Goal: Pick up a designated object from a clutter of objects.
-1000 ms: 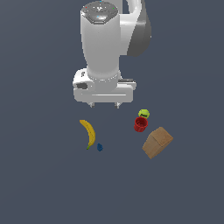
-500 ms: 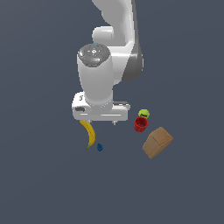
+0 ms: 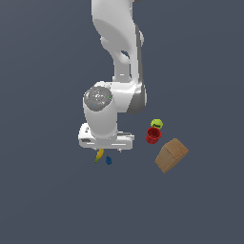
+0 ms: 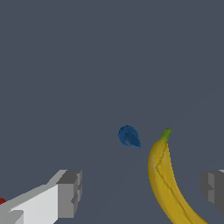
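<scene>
The gripper is spread wide, its two grey fingers standing well apart with nothing pinched between them. In the wrist view the tiny dark-blue piece lies on the bare grey floor beyond the fingertips, not within the gap — it sits ahead of the open jaws, roughly in line with the space between them. Just beside it, apart but near, is the green stem end of the yellow banana, whose body runs back into the gap between the fingers, nearer one finger than the other.

In the exterior view the gripper hangs low over the floor, the white hand covering most of the banana; only the fruit's tip shows below the hand. The blue piece lies just beside that tip, toward the exterior view's right, and is uncovered.

Farther toward the exterior view's right — well apart from the gripper — stand the red cup with the yellow-green ball touching or just behind it, and the brown box near them.
</scene>
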You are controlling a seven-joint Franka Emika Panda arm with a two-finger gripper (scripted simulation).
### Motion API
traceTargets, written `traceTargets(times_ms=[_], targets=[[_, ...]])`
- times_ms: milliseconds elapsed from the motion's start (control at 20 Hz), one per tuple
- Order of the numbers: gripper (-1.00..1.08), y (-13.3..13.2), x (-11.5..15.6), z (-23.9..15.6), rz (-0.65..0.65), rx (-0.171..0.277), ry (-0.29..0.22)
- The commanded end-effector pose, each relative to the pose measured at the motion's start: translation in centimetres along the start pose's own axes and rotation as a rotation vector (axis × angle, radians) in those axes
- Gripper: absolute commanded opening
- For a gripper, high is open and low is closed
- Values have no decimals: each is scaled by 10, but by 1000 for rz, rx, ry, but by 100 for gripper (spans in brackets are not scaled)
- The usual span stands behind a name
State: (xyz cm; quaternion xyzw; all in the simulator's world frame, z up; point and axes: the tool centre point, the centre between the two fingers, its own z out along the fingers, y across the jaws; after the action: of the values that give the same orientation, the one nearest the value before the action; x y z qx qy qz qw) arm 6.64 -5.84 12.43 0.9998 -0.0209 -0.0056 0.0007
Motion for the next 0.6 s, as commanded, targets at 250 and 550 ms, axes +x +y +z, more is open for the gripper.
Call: traceTargets(times_ms=[250, 550], targets=[[100, 6, 7, 29, 8, 2, 11], [100, 6, 7, 32, 8, 2, 9]])
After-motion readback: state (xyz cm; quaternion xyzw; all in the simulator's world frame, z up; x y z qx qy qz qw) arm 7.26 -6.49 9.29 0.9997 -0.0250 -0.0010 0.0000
